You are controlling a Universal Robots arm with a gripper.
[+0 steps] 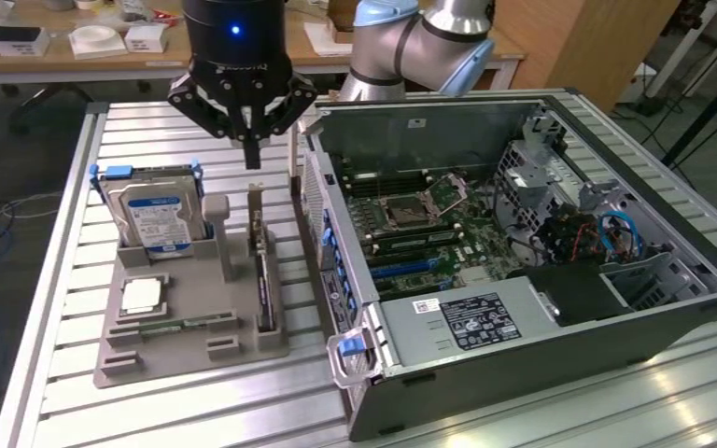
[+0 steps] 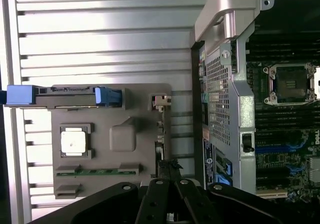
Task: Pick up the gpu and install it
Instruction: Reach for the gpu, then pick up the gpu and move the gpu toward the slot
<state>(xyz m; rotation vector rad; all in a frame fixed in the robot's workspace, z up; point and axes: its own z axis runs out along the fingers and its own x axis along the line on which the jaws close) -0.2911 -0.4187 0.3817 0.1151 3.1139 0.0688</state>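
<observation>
One black gpu (image 1: 262,280) stands on its edge in the grey holder (image 1: 165,357), just beside the open computer case (image 1: 558,359). Its long axis runs along the case wall, with the silver bracket (image 1: 257,201) at the far end, sticking up. My gripper (image 1: 251,159) hangs above that bracket, fingers pinched together on nothing. The hard drive (image 1: 153,219) carries a blue label and the power supply (image 1: 458,322) a white one; I can't read either
</observation>
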